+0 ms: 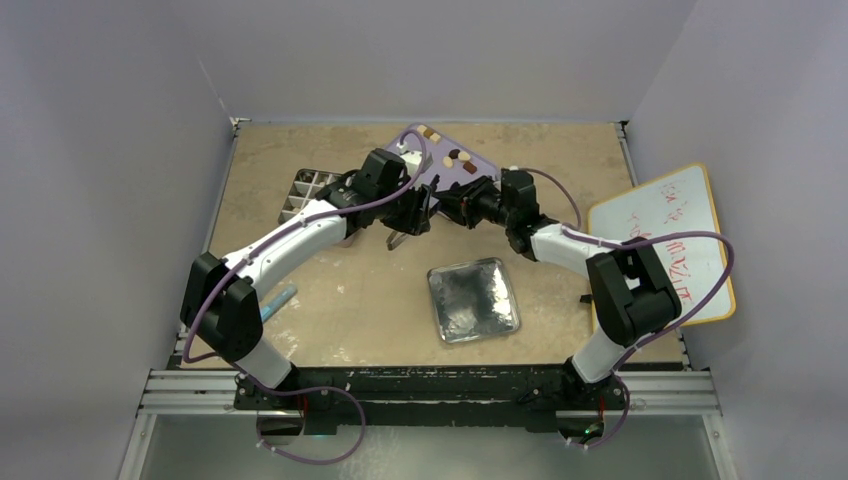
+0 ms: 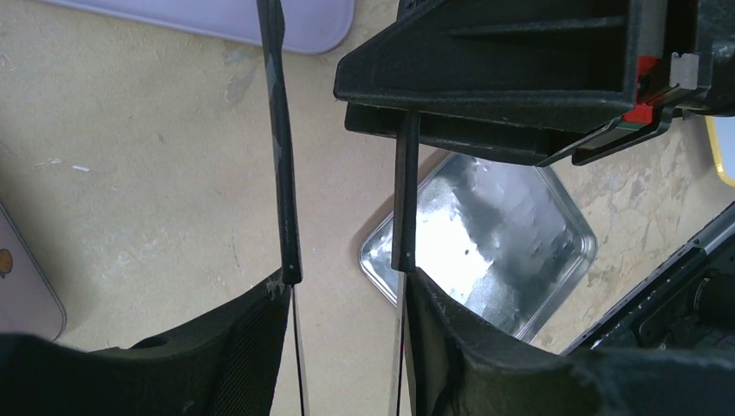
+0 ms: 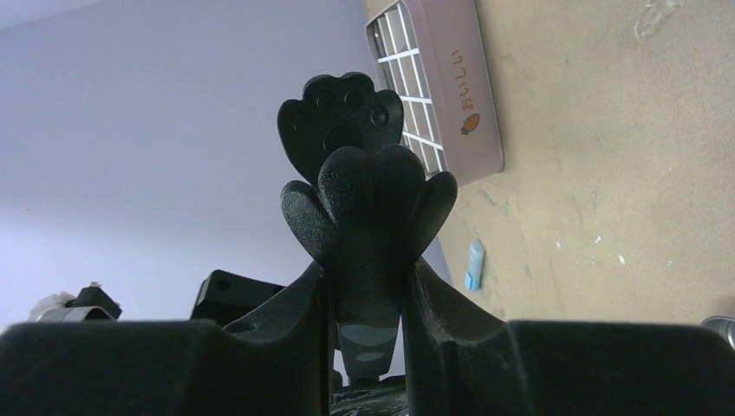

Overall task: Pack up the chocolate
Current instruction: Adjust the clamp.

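Where your two arms meet over the far middle of the table (image 1: pixel 340 320), your right gripper (image 3: pixel 368 270) is clamped on the stem of the black tweezers (image 2: pixel 282 173), whose rounded, paw-shaped matte ends stick out past its fingertips. Your left gripper (image 2: pixel 347 282) stands roughly half spread, with one slim tweezer leg lying against the inner face of each finger, so it has hold of them too. You find the chocolate (image 1: pixel 456 157), small brown and cream pieces, on a smooth lavender tray (image 1: pixel 447 142) at 12 o'clock, just behind the grippers. A shiny, crinkled square metal tray (image 1: pixel 470 300) lies at 6 o'clock, and a gridded box (image 1: pixel 305 188) at 10 o'clock.
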